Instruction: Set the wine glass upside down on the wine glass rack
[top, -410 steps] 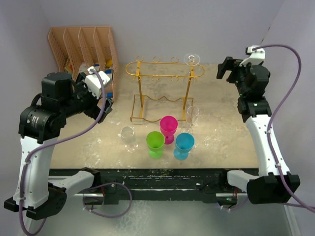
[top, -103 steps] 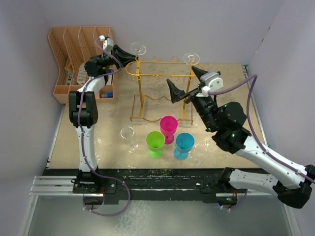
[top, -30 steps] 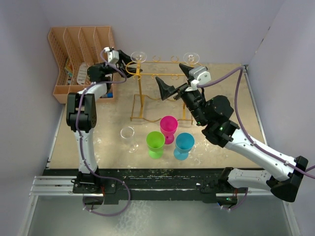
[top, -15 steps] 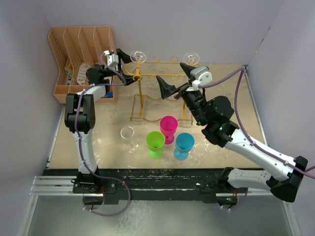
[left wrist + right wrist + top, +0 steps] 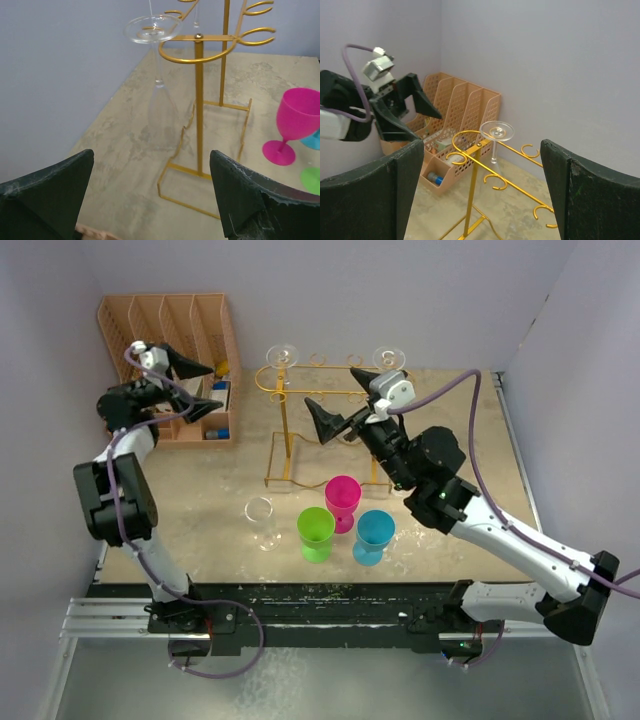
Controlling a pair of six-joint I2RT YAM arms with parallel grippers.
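Now the clear wine glass (image 5: 159, 100) hangs foot-up from the thin gold wine glass rack (image 5: 199, 100); left gripper (image 5: 200, 387) and right gripper (image 5: 342, 398) both gape wide.

You see a glossy gold metal wire rack (image 5: 199, 100), a clear smooth glass (image 5: 153, 29), a shiny pink plastic cup (image 5: 300, 112) and a matt, mottled tabletop (image 5: 125, 155).

The table (image 5: 470, 440) is a mottled beige slab. The rack (image 5: 284, 435) stands on its wire base near the middle, toward the back. An orange organiser (image 5: 160, 325) sits in the far left corner. In front of the rack a pink cup (image 5: 343, 495), a green cup (image 5: 316, 530) and a blue cup (image 5: 375, 532) stand close together, with a clear glass (image 5: 260, 515) upright just left of the green one.
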